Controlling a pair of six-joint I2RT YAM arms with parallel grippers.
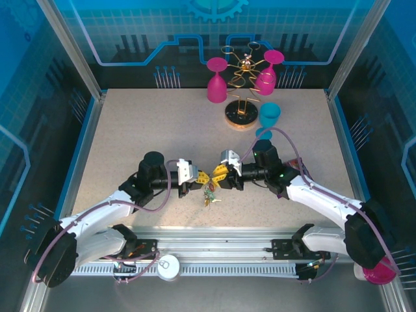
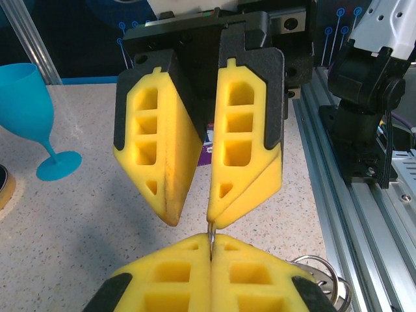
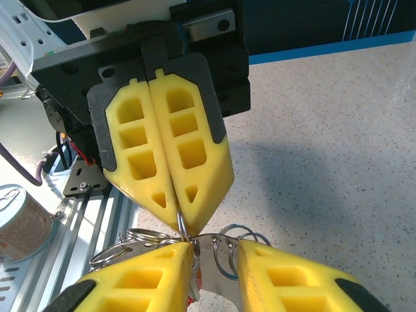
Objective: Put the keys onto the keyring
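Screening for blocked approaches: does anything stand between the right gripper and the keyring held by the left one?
Nothing visible does. The left gripper pinches the keyring; the right gripper's open fingers sit close beside it, around the bunched rings.

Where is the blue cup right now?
In the top view the turquoise goblet stands upright at the back right of the table, just to the right of the gold rack's round wooden base.
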